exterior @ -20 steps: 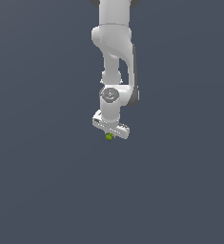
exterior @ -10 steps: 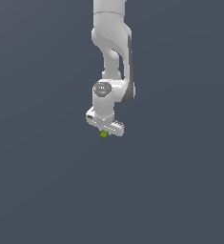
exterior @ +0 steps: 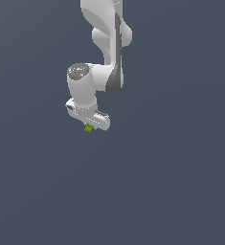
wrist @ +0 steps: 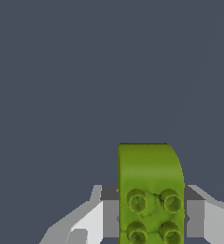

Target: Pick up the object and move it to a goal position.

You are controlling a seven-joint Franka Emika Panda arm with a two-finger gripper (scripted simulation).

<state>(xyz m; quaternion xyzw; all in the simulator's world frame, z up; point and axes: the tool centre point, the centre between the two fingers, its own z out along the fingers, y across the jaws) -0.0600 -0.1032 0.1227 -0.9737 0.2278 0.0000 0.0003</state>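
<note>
The object is a tiny yellow-green block [exterior: 88, 128] with darker green studs. It sits between the fingers under the white arm's hand in the exterior view, clear of the floor. My gripper [exterior: 89, 128] is shut on it. In the wrist view the block [wrist: 149, 190] fills the gap between the two grey fingers [wrist: 109, 217], its studded face toward the camera. No goal marker shows in either view.
Plain dark grey-blue floor [exterior: 171, 191] lies all around. The white arm [exterior: 106, 43] rises to the top of the exterior view.
The arm has carried the block up and toward the exterior view's left. The gripper stays shut on the block throughout.
</note>
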